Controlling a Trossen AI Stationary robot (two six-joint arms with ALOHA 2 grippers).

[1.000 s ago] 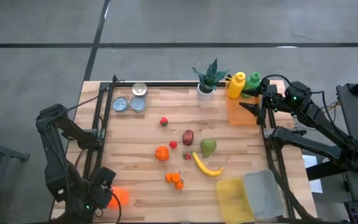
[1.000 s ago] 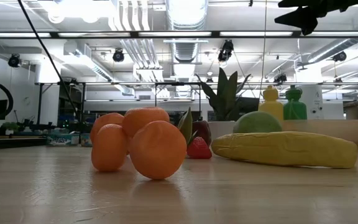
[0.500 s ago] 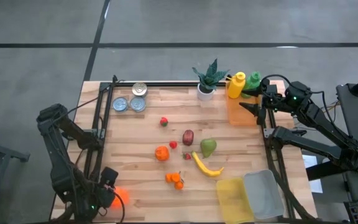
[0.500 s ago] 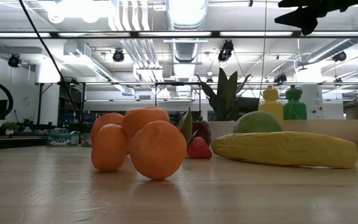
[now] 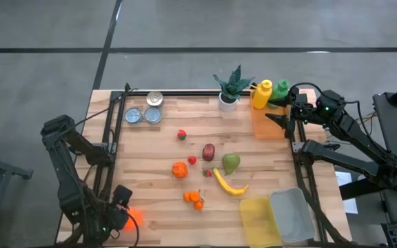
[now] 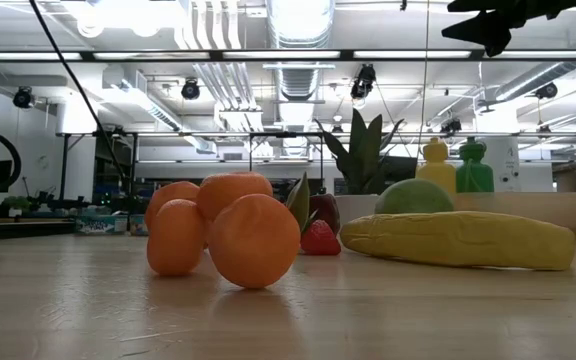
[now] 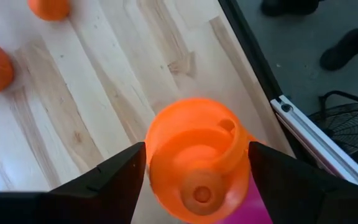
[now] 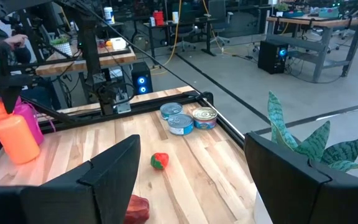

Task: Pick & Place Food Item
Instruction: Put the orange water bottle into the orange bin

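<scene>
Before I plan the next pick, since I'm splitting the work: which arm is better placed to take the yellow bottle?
The right. Its pincer hangs open beside the yellow bottle at the table's far right. The left pincer sits at the opposite near corner, around an orange bottle.

Wooden table (image 5: 157,145); seemingly plastic bottle (image 7: 194,158)

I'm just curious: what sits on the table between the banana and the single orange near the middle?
In the high view, one small strawberry lies between the banana and the orange; otherwise the wood is bare there.
</scene>
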